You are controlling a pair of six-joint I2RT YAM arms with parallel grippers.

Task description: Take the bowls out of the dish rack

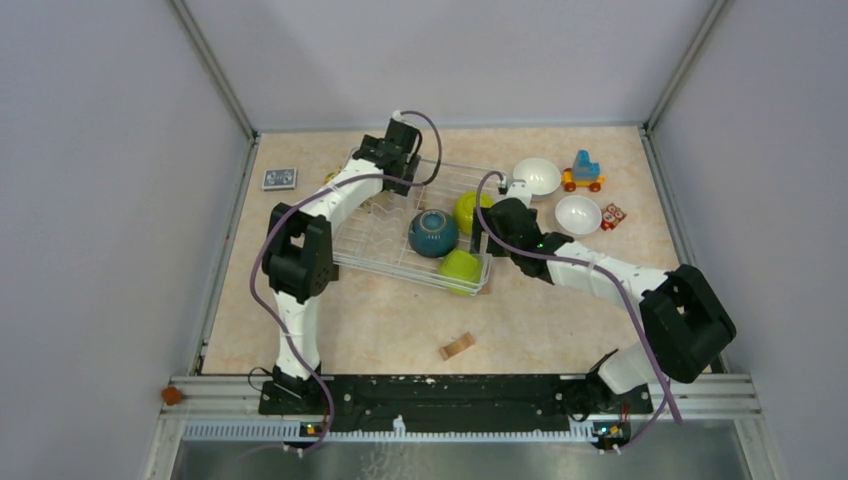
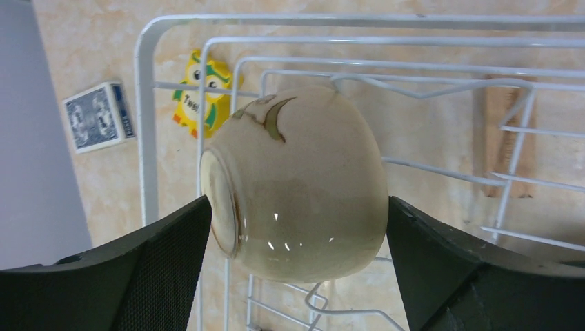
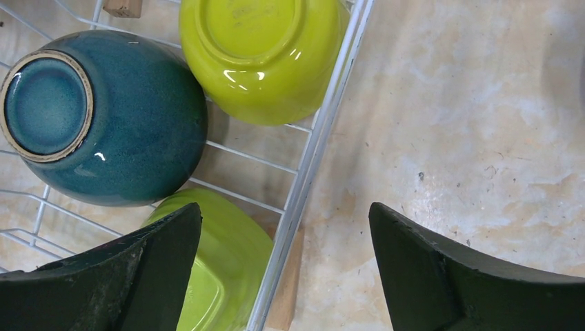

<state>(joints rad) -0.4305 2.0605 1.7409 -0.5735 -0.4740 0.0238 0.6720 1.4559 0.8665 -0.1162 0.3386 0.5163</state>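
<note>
The white wire dish rack (image 1: pixel 385 250) sits mid-table. It holds a dark teal bowl (image 1: pixel 433 233), two lime green bowls (image 1: pixel 470 210) (image 1: pixel 460 268) and a beige bowl (image 2: pixel 296 183) lying on its side at the far left end. My left gripper (image 2: pixel 298 203) is open, with a finger close on each side of the beige bowl. My right gripper (image 3: pixel 285 210) is open and empty above the rack's right rim (image 3: pixel 324 131), with the left finger over a lime green bowl (image 3: pixel 221 269). Two white bowls (image 1: pixel 537 177) (image 1: pixel 578 214) stand upright on the table at the right.
A card deck (image 1: pixel 279 178) and a yellow owl figure (image 2: pixel 200 89) lie left of the rack. A toy vehicle (image 1: pixel 583 172) and a small red piece (image 1: pixel 612 216) are beside the white bowls. A wooden block (image 1: pixel 457 346) lies near the front. A wooden strip (image 2: pixel 507 138) lies under the rack.
</note>
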